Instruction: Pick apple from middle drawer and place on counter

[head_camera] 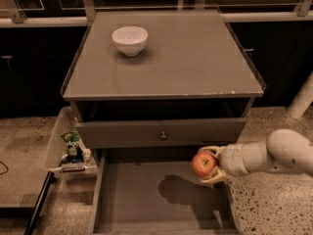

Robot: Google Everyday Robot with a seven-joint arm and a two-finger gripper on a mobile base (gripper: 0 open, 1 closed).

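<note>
Room: dim, with a speckled stone floor (pixel 274 199) around the cabinet and dark cupboards behind.
Counter (pixel 195 62): flat matte grey top with a chipped pale front edge. The white bowl (pixel 129 39) sits back left, well apart from the front right corner nearest the arm.
Middle drawer (pixel 146 199): standing open, bare floor, with only a shadow on it.
Gripper (pixel 207 164): enters from the right, over the drawer's right side, fingers clamped above and below the apple.
Apple (pixel 202 163): held off the drawer floor, below counter level. Judged mid-lift; it must clear the knobbed drawer front (pixel 161 131) next.
</note>
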